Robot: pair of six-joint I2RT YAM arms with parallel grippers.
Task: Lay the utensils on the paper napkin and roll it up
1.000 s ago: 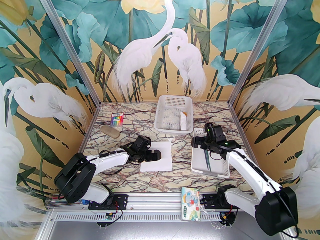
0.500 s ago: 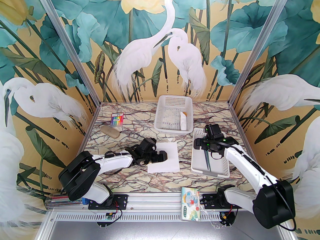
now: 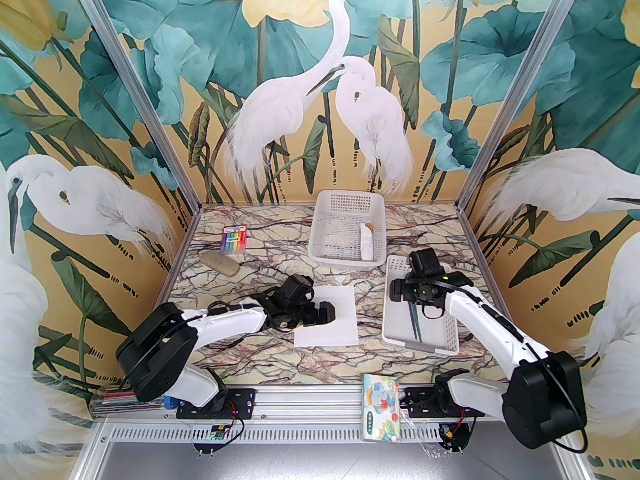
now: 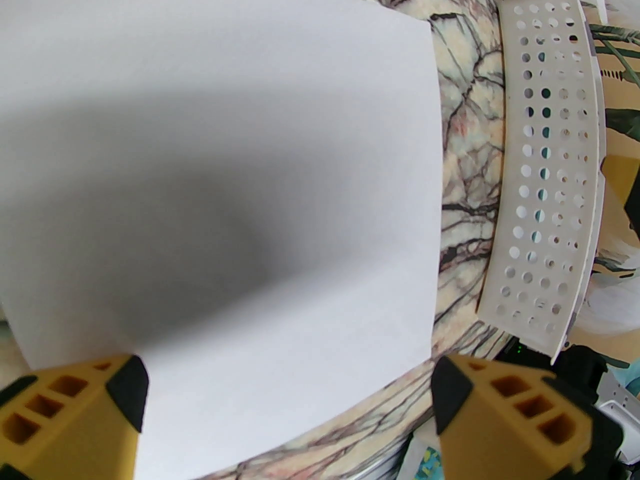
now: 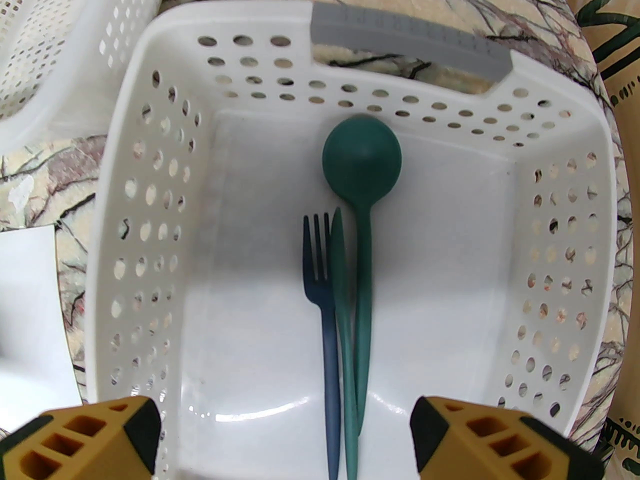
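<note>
The napkin [image 4: 225,118], slid rightward, lies flat, white beneath released left pincer [image 4: 289,393]; right pincer [image 5: 285,420] also released.

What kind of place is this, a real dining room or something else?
Probably a robot test booth: left arm and right arm bolted to an aluminium rail, heron-print wall panels around a marble-patterned table.

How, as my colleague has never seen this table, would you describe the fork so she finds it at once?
Find the white basket with the grey handle, below the right gripper. On its floor slim dark utensils lie side by side; the fork is the bluer one with tines, not the round-bowled spoon.
</note>
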